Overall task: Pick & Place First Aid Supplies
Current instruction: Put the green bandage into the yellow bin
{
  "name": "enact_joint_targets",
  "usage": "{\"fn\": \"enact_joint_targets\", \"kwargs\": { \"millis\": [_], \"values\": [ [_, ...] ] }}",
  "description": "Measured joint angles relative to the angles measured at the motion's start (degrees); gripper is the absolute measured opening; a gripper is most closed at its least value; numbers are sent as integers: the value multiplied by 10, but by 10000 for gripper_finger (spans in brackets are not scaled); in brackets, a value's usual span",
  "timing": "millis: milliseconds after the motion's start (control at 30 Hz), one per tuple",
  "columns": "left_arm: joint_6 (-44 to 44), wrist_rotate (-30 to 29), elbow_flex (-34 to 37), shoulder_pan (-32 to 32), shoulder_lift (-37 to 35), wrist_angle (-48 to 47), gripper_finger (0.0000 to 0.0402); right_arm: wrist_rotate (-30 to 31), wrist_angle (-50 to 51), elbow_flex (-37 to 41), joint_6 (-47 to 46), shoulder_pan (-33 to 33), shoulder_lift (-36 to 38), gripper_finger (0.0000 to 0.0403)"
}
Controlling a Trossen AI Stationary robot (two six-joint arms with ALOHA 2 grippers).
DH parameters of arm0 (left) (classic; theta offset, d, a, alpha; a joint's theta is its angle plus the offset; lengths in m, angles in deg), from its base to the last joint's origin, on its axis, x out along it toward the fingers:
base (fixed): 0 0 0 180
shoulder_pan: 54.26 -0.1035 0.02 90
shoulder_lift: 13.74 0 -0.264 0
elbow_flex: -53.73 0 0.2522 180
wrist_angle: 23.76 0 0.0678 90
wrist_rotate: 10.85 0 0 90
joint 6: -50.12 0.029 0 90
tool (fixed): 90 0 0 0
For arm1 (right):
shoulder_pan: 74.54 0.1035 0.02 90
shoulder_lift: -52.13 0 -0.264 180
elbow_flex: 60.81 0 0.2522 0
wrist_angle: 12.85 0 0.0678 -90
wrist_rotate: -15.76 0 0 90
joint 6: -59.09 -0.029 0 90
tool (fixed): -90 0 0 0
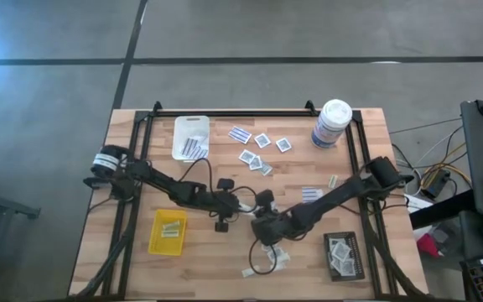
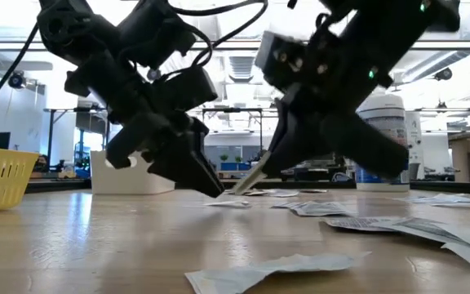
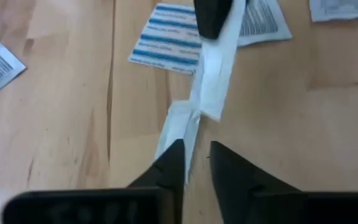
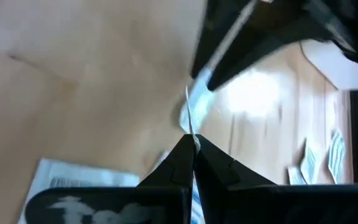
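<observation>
Two grippers meet mid-table over one pale narrow strip [image 3: 213, 71]. I see the right gripper [image 4: 193, 144] pinched shut on one end of it; the left gripper [image 3: 196, 163] has its fingers slightly apart around the other end, strip edge running between the tips. Strip sits tilted, low over the wood, per the low view.

Near edge: loose white packets [image 1: 277, 260] lie scattered by the table's [image 1: 225, 268] near side, just beside the right arm. Black tray [image 1: 343, 255] near right holds several white squares. Yellow tray [image 1: 168, 231] near left holds pale strips, well apart from both grippers. Bare wood between the yellow tray and the arms gives me the widest free lane.

Mid-right: a blue-striped strip [image 1: 311, 194] sits close to the right arm.

Far side: white tray [image 1: 191, 137] far left with dark-striped strips inside; a blue-striped packet [image 1: 240, 134] and a cluster of grey-centred squares [image 1: 262, 151] lie between it and the white canister [image 1: 332, 123] at the far right corner.
</observation>
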Motion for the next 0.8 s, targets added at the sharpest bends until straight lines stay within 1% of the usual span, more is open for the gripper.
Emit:
{"fn": "enact_joint_targets", "kwargs": {
  "millis": [133, 233, 567, 733, 800],
  "values": [
    [11, -1, -1, 0, -3, 3, 114, -4, 55, -8, -45, 1, 24, 8],
    [13, -3, -2, 0, -7, 5, 130, -16, 88, -13, -91, 2, 47, 8],
    [12, -3, -29, 0, -9, 8, 133, -150, 150, -14, -262, -9, 119, 8],
    [6, -3, -47, 1, -9, 8, 133, -195, 152, -12, -329, -16, 128, 8],
    [5, 12, -51, 3, -9, 8, 133, -212, 152, -11, -347, -20, 128, 8]
  ]
}}
